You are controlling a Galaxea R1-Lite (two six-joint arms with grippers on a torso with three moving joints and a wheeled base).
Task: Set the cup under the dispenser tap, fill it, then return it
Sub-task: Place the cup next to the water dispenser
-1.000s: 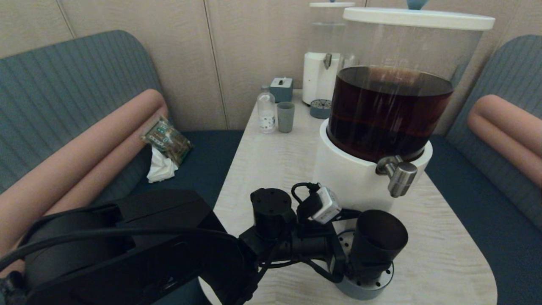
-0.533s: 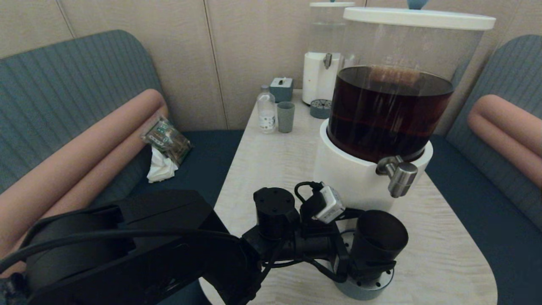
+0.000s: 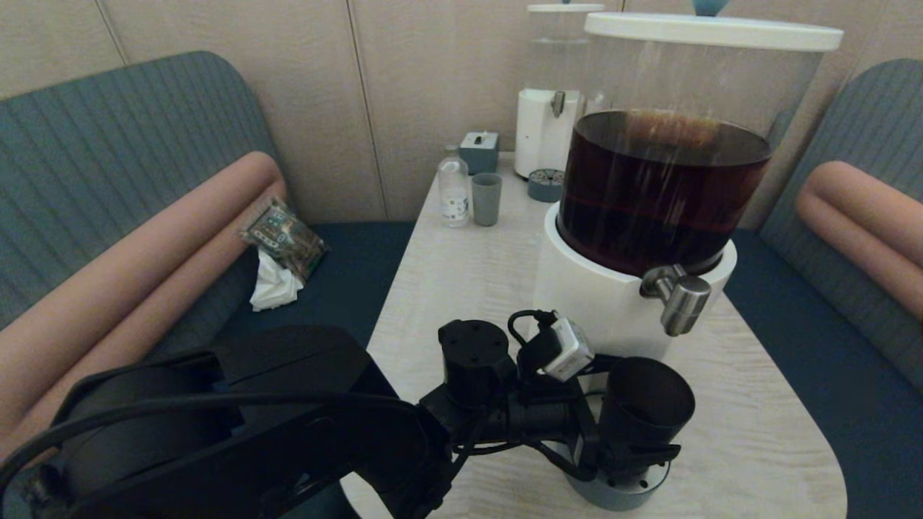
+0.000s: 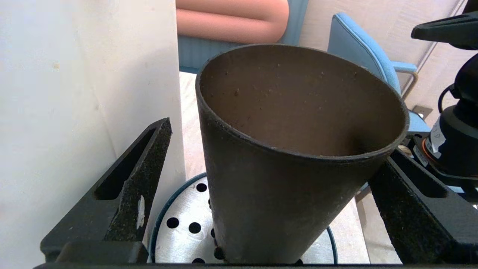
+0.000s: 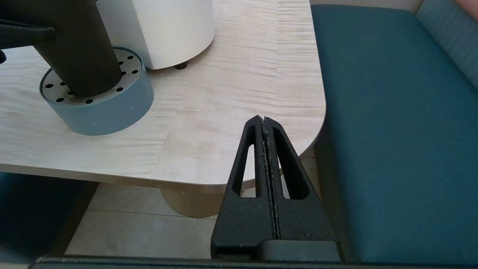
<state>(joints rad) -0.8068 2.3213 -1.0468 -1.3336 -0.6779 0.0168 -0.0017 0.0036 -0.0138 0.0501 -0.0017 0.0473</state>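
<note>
The matte black-brown cup [image 3: 642, 411] stands on the round perforated drip tray [image 3: 627, 491], below and slightly nearer than the steel dispenser tap [image 3: 681, 303]. No liquid shows inside the cup [image 4: 291, 149]. My left gripper [image 3: 634, 448] is open around it. In the left wrist view one finger [image 4: 145, 168] stands clear of the cup wall, next to the dispenser's white base. The other finger [image 4: 407, 201] lies close against the cup below the rim. My right gripper [image 5: 264, 120] is shut on nothing, low off the table's near right corner, and is out of the head view.
The big dispenser [image 3: 598, 303] with dark liquid stands right behind the tray. At the far end of the table [image 3: 461, 274] are a grey-blue tumbler [image 3: 487, 200], a small bottle [image 3: 453, 189] and a smaller dispenser [image 3: 548, 130]. Blue benches [image 5: 392, 112] flank the table.
My left arm has edged a little to the right and forward. The cup stays on the drip tray.
</note>
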